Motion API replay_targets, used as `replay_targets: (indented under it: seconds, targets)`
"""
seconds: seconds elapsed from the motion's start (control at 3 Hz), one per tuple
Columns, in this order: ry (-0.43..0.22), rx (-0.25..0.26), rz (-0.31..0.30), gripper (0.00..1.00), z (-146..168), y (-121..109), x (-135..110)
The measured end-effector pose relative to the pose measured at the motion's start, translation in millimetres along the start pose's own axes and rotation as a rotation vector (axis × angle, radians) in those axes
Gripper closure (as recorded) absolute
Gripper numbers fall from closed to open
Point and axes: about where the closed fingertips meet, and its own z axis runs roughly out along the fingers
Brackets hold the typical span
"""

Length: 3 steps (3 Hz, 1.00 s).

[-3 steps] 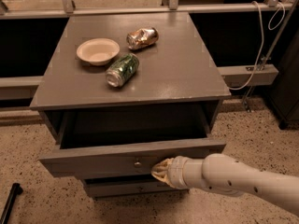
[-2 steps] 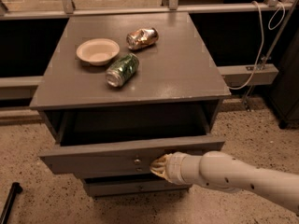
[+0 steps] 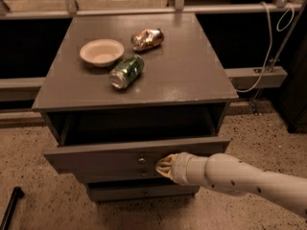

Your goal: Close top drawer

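Tan end effector [image 3: 166, 166] nr top drawer [image 3: 96, 156]

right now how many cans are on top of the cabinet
2: a green can on its side by the bowl, and a crushed brown can behind it. The tool is at the top drawer front.

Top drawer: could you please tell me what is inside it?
Inside the top drawer only dark interior shows, no contents; the cabinet top covers its rear. The gripper sits at its front, beside the knob.
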Motion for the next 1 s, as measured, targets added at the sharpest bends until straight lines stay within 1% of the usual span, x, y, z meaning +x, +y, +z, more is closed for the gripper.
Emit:
replay_targets:
  seconds: [1.0]
  targets:
    - [-0.016, 0.102, -0.056, 1.00, 13, -47, -5]
